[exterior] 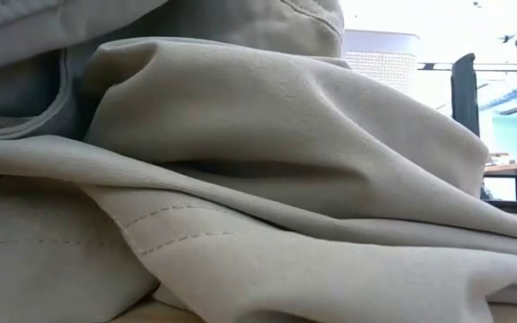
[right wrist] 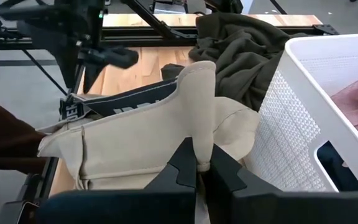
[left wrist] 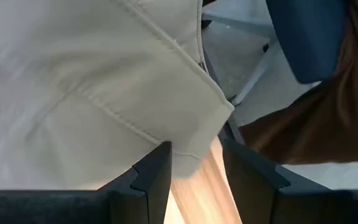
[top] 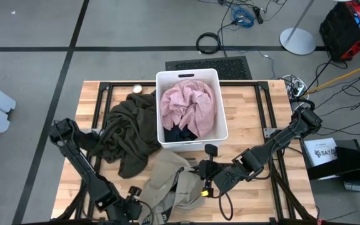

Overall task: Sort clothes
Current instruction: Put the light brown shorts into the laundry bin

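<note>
Fabric first: your left hand (left wrist: 194,171) sits at the tabletop's (top: 261,119) near edge, fingers spread around a hem of the beige garment (top: 167,181). Beyond that hand lies the olive garment (top: 127,134). Your right hand (right wrist: 204,167) pinches a raised fold of the same beige garment, just in front of the white bin (top: 220,128) holding the pink garment (top: 186,103).
</note>
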You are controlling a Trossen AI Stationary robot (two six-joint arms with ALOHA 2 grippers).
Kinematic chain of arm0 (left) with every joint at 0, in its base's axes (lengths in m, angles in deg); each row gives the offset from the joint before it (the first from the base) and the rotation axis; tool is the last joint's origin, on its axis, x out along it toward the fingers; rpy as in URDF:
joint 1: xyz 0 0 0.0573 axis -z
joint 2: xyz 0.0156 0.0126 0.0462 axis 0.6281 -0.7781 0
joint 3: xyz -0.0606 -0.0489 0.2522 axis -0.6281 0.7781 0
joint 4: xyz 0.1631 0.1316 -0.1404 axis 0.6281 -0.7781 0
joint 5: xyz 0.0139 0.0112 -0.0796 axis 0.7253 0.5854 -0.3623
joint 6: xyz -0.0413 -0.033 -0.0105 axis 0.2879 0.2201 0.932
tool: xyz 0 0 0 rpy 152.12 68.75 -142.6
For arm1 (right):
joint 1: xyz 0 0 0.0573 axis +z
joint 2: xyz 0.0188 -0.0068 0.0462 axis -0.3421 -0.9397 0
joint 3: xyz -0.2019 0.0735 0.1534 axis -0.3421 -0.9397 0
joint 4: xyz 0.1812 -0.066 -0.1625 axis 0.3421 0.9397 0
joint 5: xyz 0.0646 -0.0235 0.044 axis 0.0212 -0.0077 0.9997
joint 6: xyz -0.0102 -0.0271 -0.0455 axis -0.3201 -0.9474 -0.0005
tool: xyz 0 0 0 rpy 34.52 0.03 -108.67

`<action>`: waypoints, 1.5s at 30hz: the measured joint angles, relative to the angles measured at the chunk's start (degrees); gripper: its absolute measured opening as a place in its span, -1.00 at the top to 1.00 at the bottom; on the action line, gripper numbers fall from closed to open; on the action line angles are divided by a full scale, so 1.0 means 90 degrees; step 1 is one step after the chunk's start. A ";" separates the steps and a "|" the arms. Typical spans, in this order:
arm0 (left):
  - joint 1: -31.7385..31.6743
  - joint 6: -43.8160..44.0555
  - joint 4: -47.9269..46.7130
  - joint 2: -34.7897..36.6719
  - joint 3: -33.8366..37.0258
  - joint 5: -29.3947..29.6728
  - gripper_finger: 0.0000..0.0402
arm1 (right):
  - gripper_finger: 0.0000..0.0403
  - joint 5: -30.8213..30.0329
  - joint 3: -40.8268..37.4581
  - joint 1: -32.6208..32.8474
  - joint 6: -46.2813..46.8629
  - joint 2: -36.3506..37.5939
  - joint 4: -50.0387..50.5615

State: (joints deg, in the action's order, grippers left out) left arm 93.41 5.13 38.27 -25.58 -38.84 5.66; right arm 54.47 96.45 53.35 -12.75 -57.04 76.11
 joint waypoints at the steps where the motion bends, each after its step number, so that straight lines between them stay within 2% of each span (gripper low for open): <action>1: -0.0024 -0.0252 0.0068 -0.0046 0.0000 0.0002 0.24 | 1.00 0.0001 0.0000 0.0000 0.0008 0.0000 0.0005; 4: -0.0114 -0.0739 0.0125 -0.0149 0.0000 -0.0003 0.24 | 1.00 0.0121 0.0000 -0.0002 0.0013 0.0000 0.0023; 8: -0.0349 -0.0476 0.0292 -0.0352 0.0000 -0.0380 0.24 | 1.00 0.0153 0.0000 -0.0002 0.0013 0.0000 0.0026; 13: -0.0828 -0.0280 0.1124 -0.0660 -0.0010 -0.0651 0.24 | 1.00 0.0139 0.0002 -0.0047 0.0014 0.0036 0.0213; 16: -0.1066 -0.0858 0.1119 -0.0828 -0.0129 -0.0838 0.24 | 1.00 0.0059 0.0002 -0.0156 0.0087 0.0232 0.0356; 21: -0.1322 -0.1896 0.1109 -0.0936 -0.0260 -0.0893 0.24 | 1.00 -0.0472 0.0002 -0.0317 0.0267 0.0755 0.0880; 25: -0.1412 -0.2397 0.1089 -0.0932 -0.0306 -0.0721 0.24 | 1.00 -0.0527 0.0005 -0.0372 0.0441 0.1069 0.1085; 31: -0.1556 -0.2991 0.1100 -0.1165 -0.0306 0.0144 0.24 | 1.00 -0.0242 0.0008 -0.0360 0.0620 0.1041 0.1202; 36: -0.1596 -0.3063 0.1019 -0.1353 -0.0382 0.0161 0.24 | 1.00 -0.0168 0.0007 -0.0364 0.0866 0.0903 0.1502; 45: -0.1691 -0.3067 0.0489 -0.1725 -0.0817 -0.0235 0.24 | 1.00 -0.0165 0.0007 -0.0362 0.0872 0.0891 0.1519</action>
State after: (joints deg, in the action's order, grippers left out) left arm 78.19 -22.48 42.66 -41.10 -46.20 3.54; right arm 52.98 96.51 50.09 -4.90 -49.01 89.78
